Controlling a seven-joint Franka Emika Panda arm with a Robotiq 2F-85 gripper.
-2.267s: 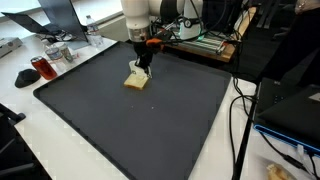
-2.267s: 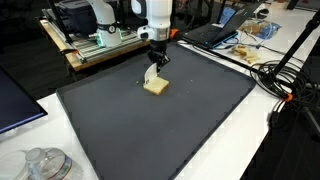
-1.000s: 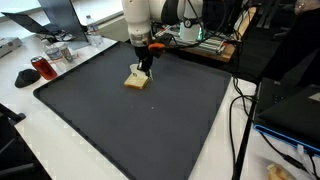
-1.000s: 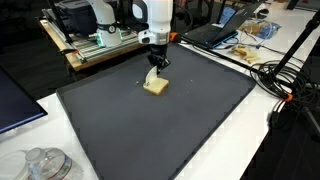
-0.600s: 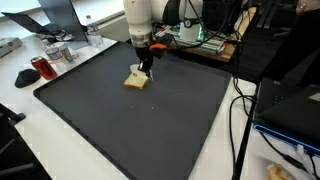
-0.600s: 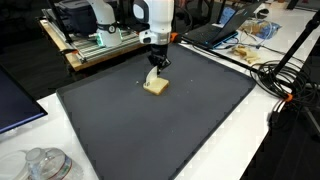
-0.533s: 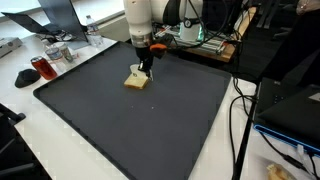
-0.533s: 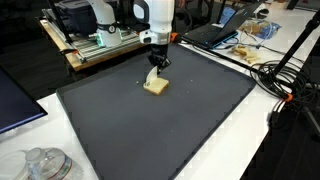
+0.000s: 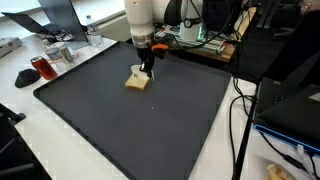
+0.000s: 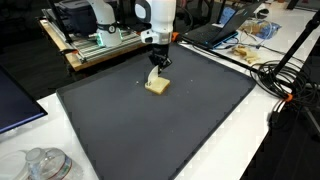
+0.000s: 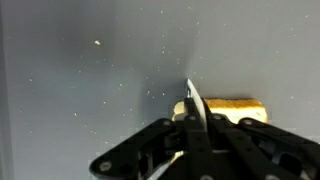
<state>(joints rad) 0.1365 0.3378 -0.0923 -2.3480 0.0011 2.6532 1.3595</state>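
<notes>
1. the thin white tool (image 10: 152, 76) is pinched in the gripper (image 10: 157, 64), whose jaws are closed tight on it.
2. its low end seems to touch the tan block (image 10: 156, 87).
3. the block lies flat on the dark mat (image 10: 200, 125), near the mat's 12 o'clock edge.
4. in the wrist view the block sits at 3 o'clock from the tool.
5. a red thing (image 9: 41, 67) stands off the mat, at 9 o'clock from the block.

Item 1: tan bread-like block (image 9: 137, 83), flat on the dark mat (image 9: 150, 130), toward its far edge. Item 2: thin white blade-like piece (image 10: 153, 74), upright, lower tip at the block's top; contact unclear.
</notes>
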